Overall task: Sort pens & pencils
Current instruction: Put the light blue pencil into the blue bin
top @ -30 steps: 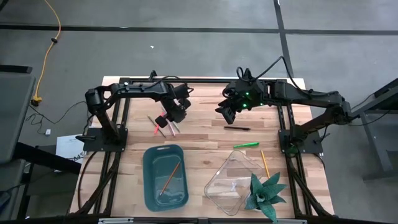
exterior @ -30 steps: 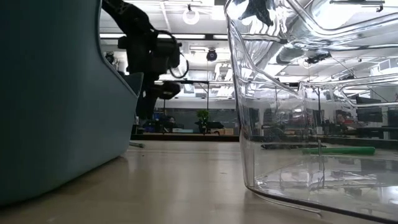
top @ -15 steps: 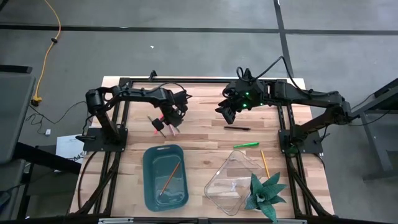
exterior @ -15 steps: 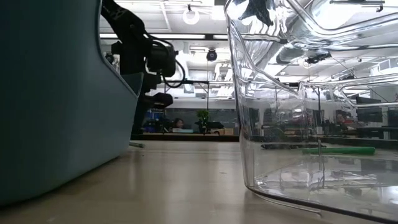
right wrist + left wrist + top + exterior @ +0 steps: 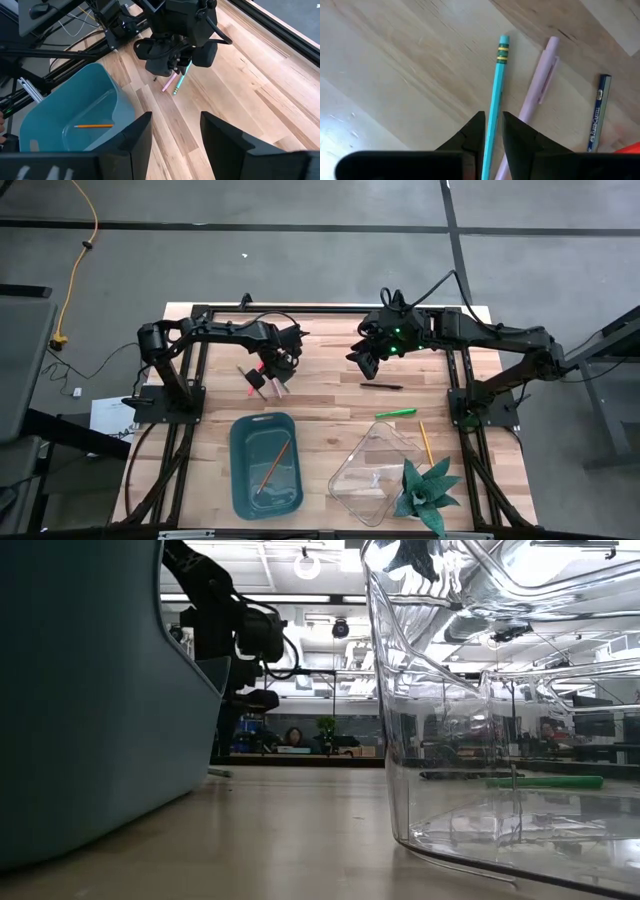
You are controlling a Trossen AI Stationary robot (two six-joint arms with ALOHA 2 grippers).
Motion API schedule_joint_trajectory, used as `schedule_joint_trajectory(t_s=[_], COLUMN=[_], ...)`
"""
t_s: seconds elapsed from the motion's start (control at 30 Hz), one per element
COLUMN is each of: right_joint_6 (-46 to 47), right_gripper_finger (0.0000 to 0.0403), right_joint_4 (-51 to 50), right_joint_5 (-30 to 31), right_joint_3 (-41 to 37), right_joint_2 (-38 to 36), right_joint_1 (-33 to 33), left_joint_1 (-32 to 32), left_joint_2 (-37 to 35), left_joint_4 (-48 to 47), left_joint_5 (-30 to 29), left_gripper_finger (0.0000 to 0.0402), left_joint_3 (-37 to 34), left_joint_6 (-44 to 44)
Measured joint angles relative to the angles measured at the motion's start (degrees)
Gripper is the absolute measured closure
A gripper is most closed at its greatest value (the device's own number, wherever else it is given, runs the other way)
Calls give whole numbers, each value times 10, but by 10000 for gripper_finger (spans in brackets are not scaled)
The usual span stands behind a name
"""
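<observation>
A teal pencil with an eraser end lies on the wooden table beside a pale pink pen, a dark blue pencil and a red-orange pen. My left gripper is low over this group, part open above the teal pencil. My right gripper hangs open and empty above the table's far middle. A black pen, a green pen and a yellow pencil lie on the table's right half. An orange pencil lies in the teal bin. My left gripper holds its two fingers apart over the teal pencil's shaft, well back from the eraser end. The fingers come from above, pointing down, and lie across the pencil. The pencil lies flat on the table.
A clear plastic container stands at the front middle-right, with a green spiky plant next to it. The teal bin stands at the front left. In the low view the bin's wall and the clear container fill the foreground.
My left gripper has gone a little toward the table's left and near edges and down, onto the group of pens and pencils at the far left. Nothing on the table has moved.
</observation>
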Motion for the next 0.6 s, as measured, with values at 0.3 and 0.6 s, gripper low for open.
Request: schedule_joint_trajectory(t_s=[0.3, 0.6], right_joint_6=[0, 0], right_gripper_finger=[245, 245], right_joint_4=[0, 0], right_joint_5=[0, 2], right_joint_3=[0, 0], right_joint_2=[0, 0], right_joint_1=[0, 0], left_joint_1=[0, 0], left_joint_2=[0, 19], left_joint_4=[-3, -5], left_joint_5=[7, 17], left_gripper_finger=[348, 348], left_joint_3=[0, 0], left_joint_6=[-13, -28])
